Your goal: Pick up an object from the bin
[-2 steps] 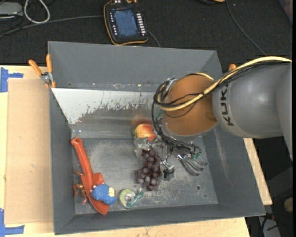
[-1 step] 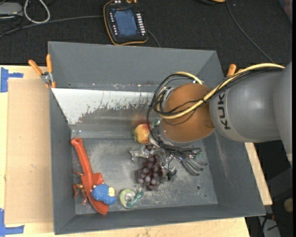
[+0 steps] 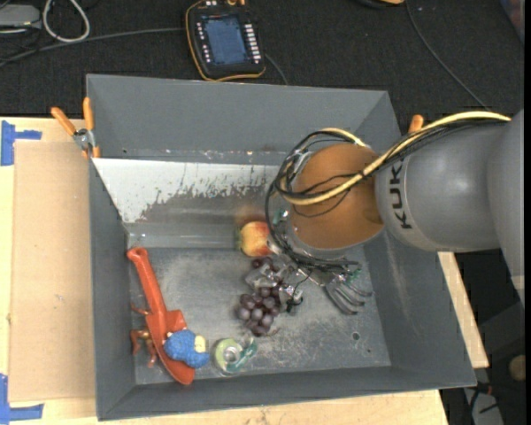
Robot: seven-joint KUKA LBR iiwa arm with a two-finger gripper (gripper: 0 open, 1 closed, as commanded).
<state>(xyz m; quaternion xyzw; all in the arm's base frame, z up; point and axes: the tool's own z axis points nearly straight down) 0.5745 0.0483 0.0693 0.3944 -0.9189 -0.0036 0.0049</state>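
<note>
Grey metal bin [image 3: 111, 264]: the arm [image 3: 460, 193] enters from the right, and its wrist, under an orange cover [image 3: 332, 197] looped with cables, hangs low over the middle of the floor.

1. Task status. Judged from this view, no pick is complete. Nothing is seen lifted clear of the floor. The wrist covers the jaws, so their opening, and whether they have hold of anything, cannot be told.
2. Candidate thing. A purple grape bunch [image 3: 261, 306] lies on the floor at mid-bin, just beside and below the wrist, and is the nearest thing to it. A small red-yellow fruit [image 3: 255, 237] lies just behind it; a dark wire piece [image 3: 347, 292] lies to its right.
3. Remaining work, as a judgement: secure one thing, then raise it out.
4. Other contents. A long orange-red toy [image 3: 152, 304], a blue piece [image 3: 188, 348] and a pale ring [image 3: 230, 354] lie close together, front left.
5. Surroundings. The bin floor is scuffed. Beyond the far wall, a hand-held control pendant [image 3: 226, 38] and loose cords [image 3: 66, 11] lie on dark ground.
</note>
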